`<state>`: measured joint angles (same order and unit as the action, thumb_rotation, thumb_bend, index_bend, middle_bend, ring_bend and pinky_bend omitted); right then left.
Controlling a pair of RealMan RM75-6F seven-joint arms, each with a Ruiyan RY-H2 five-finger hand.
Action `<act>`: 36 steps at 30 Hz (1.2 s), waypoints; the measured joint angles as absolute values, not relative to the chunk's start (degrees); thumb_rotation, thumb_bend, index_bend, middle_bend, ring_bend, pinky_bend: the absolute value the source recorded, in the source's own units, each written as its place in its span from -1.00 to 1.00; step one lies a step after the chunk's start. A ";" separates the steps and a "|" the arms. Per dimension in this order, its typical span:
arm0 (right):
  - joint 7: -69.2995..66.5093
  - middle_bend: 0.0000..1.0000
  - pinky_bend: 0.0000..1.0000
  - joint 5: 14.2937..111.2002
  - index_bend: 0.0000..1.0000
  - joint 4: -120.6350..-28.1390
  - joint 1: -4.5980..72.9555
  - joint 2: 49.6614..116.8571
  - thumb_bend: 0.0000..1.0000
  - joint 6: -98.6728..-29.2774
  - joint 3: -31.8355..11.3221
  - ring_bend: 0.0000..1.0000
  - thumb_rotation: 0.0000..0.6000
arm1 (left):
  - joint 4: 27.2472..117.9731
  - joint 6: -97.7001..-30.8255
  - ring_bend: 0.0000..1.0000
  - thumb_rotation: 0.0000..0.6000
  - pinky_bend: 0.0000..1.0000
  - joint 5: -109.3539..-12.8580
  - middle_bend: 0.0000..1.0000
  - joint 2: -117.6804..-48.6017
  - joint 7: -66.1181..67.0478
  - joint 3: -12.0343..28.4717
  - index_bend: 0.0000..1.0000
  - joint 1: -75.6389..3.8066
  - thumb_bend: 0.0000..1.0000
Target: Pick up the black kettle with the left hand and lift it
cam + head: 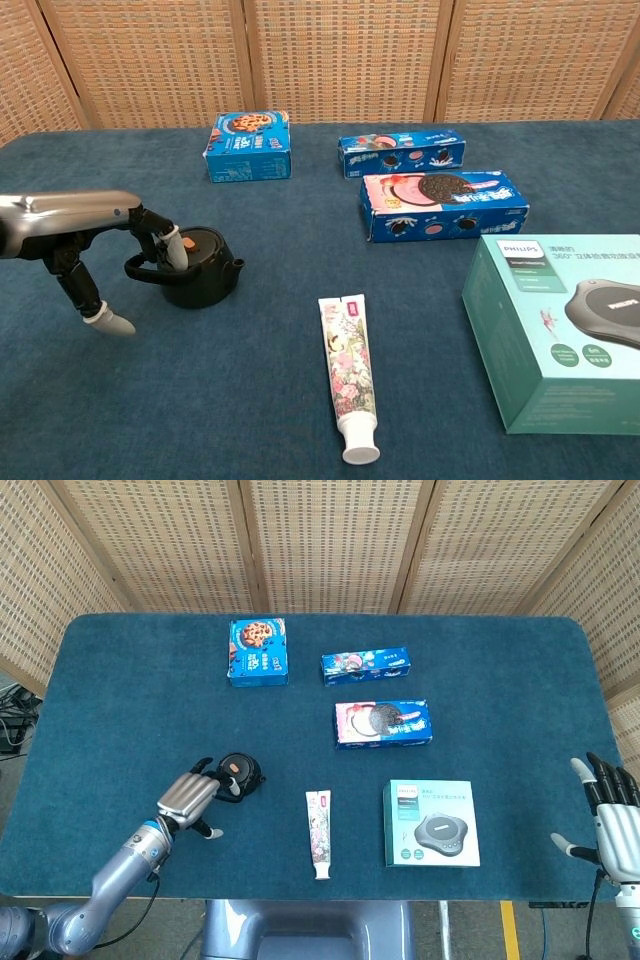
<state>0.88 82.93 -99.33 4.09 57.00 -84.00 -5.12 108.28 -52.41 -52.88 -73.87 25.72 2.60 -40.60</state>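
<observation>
The small black kettle [241, 774] [204, 271] with an orange knob on its lid stands on the blue table, front left of centre. My left hand [189, 799] [95, 240] hovers at its handle side, fingers spread over the handle and lid, thumb pointing down toward the table. Nothing is gripped; whether a fingertip touches the lid is unclear. My right hand [612, 815] is open off the table's front right corner, seen only in the head view.
A toothpaste tube [347, 371] lies right of the kettle. A teal Philips box [555, 330] sits front right. An Oreo box [442, 205], a smaller blue box [401, 152] and a cookie box [249, 146] lie further back.
</observation>
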 measured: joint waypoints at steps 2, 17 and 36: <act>0.99 -1.00 -1.00 82.97 -1.00 -99.37 4.09 57.02 -1.00 -84.02 -5.10 -1.00 1.00 | 108.24 -52.62 -0.45 1.00 -1.00 -53.16 -0.46 -73.80 25.50 2.46 -0.30 -40.60 -1.00; 1.23 -1.00 -1.00 83.06 -1.00 -99.51 4.11 57.07 -1.00 -83.97 -5.00 -1.00 1.00 | 107.51 -52.02 -0.41 1.00 -1.00 -53.36 -0.22 -74.12 24.92 0.67 -0.03 -41.24 -1.00; 1.35 -1.00 -1.00 82.99 -1.00 -99.51 4.26 57.19 -1.00 -83.64 -4.92 -1.00 1.00 | 104.41 -52.37 -0.41 1.00 -1.00 -55.20 -0.22 -77.01 24.69 -1.26 -0.04 -40.84 -1.00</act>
<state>1.35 82.99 -99.51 4.26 57.19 -83.64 -4.92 104.41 -52.37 -55.20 -77.01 24.69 -1.26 -40.84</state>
